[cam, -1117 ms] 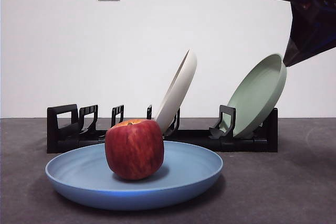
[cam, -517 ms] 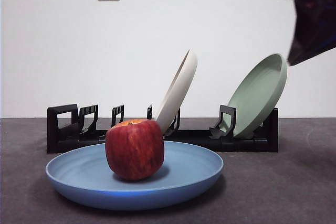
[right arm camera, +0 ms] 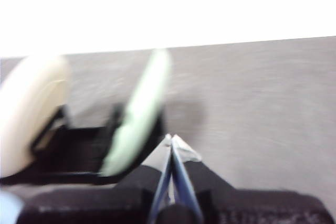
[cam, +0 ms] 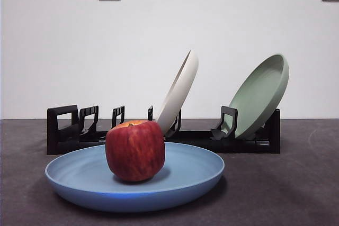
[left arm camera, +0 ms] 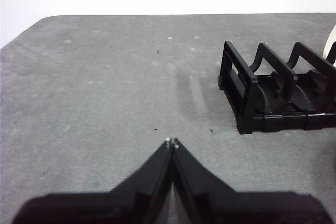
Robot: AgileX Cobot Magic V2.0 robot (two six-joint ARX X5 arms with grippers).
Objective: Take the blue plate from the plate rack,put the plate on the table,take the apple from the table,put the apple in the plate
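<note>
near the front edge of the table i see the apple seated in the blue plate; left gripper and right gripper pinched closed, empty. risk: apple rolling if nudged.

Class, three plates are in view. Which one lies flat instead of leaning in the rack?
The blue plate: it lies flat on the table holding the apple, while the cream plate and green plate lean in the rack.

Bare lab: white wall, grey table
</note>
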